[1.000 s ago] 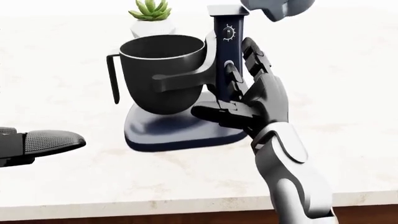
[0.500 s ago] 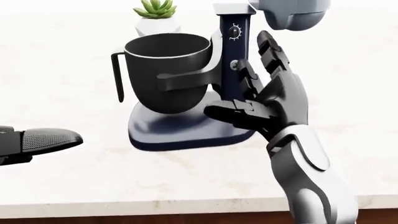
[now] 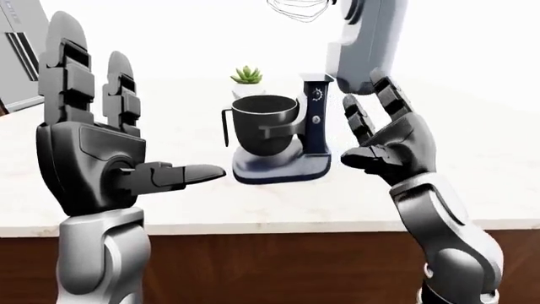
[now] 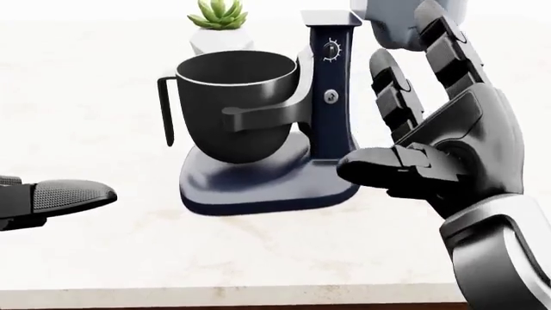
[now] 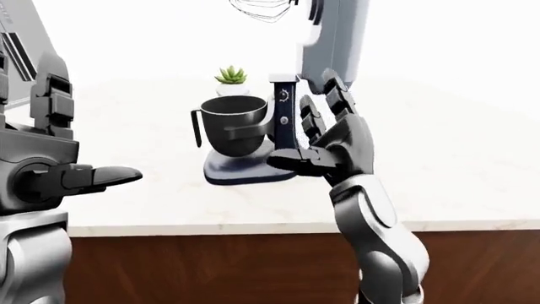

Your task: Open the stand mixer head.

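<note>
The pale marbled tabletop (image 3: 473,190) fills most of each view, with a brown wooden face along its near edge in the eye views. On it stands the stand mixer (image 3: 314,120), a dark blue base and upright column with a dial and a round button on the column's side. Its silver-grey mixer head (image 3: 367,44) is tilted up and reaches to the top of the left-eye view above the column, with a wire whisk (image 3: 297,9) faintly visible at the upper edge.

The right hand (image 4: 439,145) is released, with its fingers (image 4: 395,97) spread and pointing upward and the thumb stretched out toward the left of the head view. The mixer's column is just to the left of that hand; in the head view a gap shows between the thumb and the column, so the hand holds nothing. The mixer head rises directly above the fingertips.

The left hand (image 3: 93,155) is also released, held upright at the left of the left-eye view with fingers raised and thumb pointing rightward, well apart from the mixer.

A dark metal mixing bowl (image 4: 237,110) with a thin handle sits in the mixer's cradle arm, left of the column and further left of the right hand. Above the bowl in the head view, a small succulent in a white pot (image 4: 217,26) stands on the tabletop.
</note>
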Robot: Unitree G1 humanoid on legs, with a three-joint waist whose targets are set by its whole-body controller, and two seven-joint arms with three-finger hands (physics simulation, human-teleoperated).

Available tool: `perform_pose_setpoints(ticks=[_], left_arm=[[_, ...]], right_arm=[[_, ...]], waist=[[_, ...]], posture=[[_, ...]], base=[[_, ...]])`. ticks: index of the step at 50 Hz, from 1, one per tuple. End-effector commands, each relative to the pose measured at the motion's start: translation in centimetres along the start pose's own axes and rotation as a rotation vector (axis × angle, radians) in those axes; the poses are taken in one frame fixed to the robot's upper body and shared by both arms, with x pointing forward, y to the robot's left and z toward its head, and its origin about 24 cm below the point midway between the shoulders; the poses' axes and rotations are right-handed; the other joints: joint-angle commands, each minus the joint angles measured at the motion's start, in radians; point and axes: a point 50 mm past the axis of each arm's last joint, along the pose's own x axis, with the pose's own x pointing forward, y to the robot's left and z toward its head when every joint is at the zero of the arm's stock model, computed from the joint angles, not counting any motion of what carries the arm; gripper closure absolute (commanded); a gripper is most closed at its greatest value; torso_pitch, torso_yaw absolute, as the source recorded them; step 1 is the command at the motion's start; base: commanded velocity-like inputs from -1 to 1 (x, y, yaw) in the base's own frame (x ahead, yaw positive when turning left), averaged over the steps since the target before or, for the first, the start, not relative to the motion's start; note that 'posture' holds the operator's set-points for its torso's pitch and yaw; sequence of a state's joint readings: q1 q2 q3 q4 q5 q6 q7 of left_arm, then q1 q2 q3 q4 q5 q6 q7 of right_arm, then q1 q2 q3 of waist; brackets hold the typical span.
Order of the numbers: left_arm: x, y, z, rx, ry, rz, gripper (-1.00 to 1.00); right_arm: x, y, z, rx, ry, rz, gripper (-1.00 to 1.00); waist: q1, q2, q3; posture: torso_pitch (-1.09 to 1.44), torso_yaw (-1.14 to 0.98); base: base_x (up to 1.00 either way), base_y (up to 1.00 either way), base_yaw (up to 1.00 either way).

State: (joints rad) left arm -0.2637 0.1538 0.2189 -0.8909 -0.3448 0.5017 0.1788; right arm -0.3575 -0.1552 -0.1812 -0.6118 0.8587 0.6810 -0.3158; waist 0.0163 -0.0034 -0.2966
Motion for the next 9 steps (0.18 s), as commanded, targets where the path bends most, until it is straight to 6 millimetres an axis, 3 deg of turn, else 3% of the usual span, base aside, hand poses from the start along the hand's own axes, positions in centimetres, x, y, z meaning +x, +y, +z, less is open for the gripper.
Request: perform_pose_setpoints(ticks=[1,9], left_arm=[[0.18,-0.24,0.87,-0.003,-0.054,-0.014,-0.99],[0.13,-0.26,0.85,-0.001,-0.055,-0.014,-1.00]], right_arm=[[0.01,0.75,1.15,0.009,-0.058,0.039,-1.00],[0.05,0.31,1.26,0.006,-0.063,0.029,-1.00]], waist=[[0.001,0.000,-0.002],[-0.004,-0.001,-0.001]], posture=[[-0.41,0.00],[-0.41,0.00]], base=[[0.00,0.00,0.00],[0.00,0.00,0.00]])
